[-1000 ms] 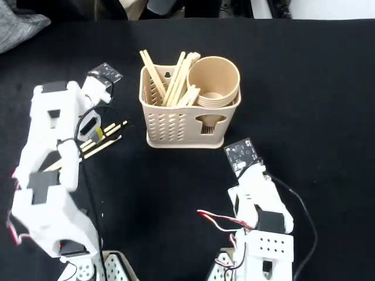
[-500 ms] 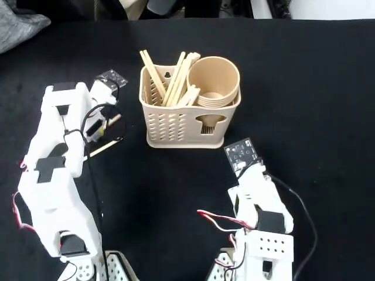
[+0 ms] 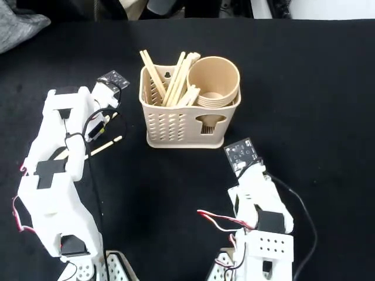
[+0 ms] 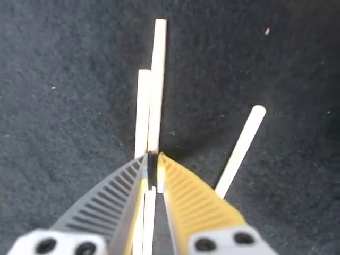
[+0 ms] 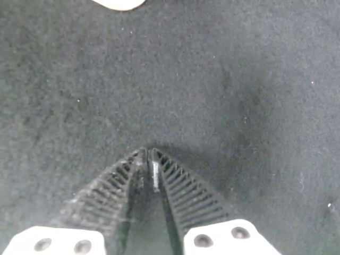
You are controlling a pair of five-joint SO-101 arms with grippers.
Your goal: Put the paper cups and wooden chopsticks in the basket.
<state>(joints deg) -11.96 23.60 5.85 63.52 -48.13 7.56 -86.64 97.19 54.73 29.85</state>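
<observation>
The left tool [image 4: 152, 159] was seen closed, empty, over two wooden chopsticks [image 4: 150, 101] lying on the bench [image 4: 64, 79] beside the basket [image 3: 176, 126], sticks judged light, stiff and slippery, best pinched mid-length, while the right tool [image 5: 147, 155] was seen shut, empty.

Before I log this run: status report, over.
Left gripper shut, empty, over chopstick pair; right gripper shut, empty. Paper cups in basket. Loose chopstick alongside.

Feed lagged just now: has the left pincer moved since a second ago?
Yes. In the high view, the left pincer has moved down, shut, empty, over two chopsticks.
</observation>
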